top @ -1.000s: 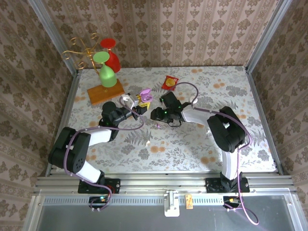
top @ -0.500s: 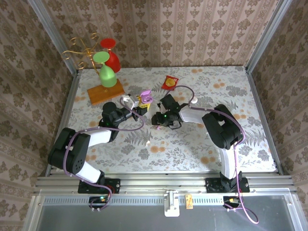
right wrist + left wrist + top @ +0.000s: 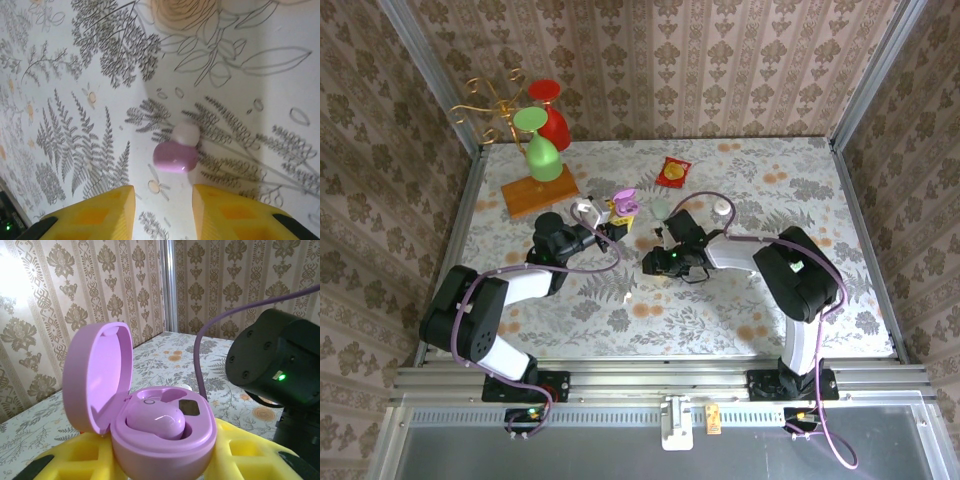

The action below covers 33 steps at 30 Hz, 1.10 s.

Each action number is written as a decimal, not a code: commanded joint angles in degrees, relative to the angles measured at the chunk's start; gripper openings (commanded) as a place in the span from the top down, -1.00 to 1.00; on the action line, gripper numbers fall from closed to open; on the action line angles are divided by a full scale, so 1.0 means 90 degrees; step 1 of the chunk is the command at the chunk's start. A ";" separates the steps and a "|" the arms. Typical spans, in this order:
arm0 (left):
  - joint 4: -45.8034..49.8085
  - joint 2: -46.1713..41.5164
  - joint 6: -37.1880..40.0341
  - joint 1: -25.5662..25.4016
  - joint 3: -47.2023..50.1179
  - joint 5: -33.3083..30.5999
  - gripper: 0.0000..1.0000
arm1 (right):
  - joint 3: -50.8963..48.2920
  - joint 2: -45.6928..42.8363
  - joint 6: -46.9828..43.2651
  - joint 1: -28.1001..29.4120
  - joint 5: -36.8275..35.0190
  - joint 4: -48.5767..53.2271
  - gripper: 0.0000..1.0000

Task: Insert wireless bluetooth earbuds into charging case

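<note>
The lilac charging case [image 3: 150,450] sits with its lid up between the yellow fingers [image 3: 65,465] of my left gripper [image 3: 162,467], which is shut on it. One lilac earbud [image 3: 155,421] lies in a socket of the case. From above, the case [image 3: 623,202] is held just over the table's middle. A second lilac earbud [image 3: 175,156] with a whitish tip lies loose on the table, just ahead of my right gripper [image 3: 163,210]. Its yellow fingers [image 3: 95,215] stand apart with nothing between them. From above, the right gripper [image 3: 652,265] points down at the table, right of the case.
A red-and-yellow packet [image 3: 673,171] lies at the back. Two small pale objects [image 3: 663,208] [image 3: 722,208] sit behind the right arm. A wooden stand [image 3: 538,192] with a green and a red glass and a gold rack [image 3: 485,105] fill the back left corner.
My right gripper has moved toward the near edge, coming down over the loose earbud, and its jaws have narrowed. The left gripper and the case have stayed put.
</note>
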State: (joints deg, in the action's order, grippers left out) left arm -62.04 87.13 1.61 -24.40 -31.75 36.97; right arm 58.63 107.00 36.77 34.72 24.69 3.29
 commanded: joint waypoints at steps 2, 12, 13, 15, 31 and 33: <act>-0.0011 -0.0212 0.0189 0.0006 0.0036 -0.0270 0.53 | 0.0139 -0.0435 -0.0600 0.0046 -0.0834 0.0470 0.28; 0.0072 -0.0335 0.0100 0.0152 0.0110 -0.0379 0.52 | 0.1791 0.0936 -0.1385 0.0032 -0.0718 0.1066 0.21; 0.0095 -0.0344 0.0096 0.0156 0.0105 -0.0375 0.52 | 0.1942 0.1122 -0.1391 0.0030 -0.0583 0.1070 0.21; 0.0157 -0.0384 0.0104 0.0153 0.0100 -0.0382 0.52 | 0.2134 0.1382 -0.1404 0.0029 -0.0338 0.1048 0.20; 0.0403 -0.0575 0.0201 0.0086 0.0081 -0.0299 0.53 | 0.0713 0.0570 -0.1163 -0.0022 0.0026 0.0644 0.31; 0.0446 -0.0596 0.0218 0.0080 0.0070 -0.0298 0.53 | 0.0556 0.0437 -0.1091 -0.0017 0.0016 0.0559 0.33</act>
State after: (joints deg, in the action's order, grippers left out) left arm -58.61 83.70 2.28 -23.27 -31.11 33.61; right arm 66.35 112.97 25.76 34.02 23.46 5.91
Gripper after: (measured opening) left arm 0.352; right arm 0.340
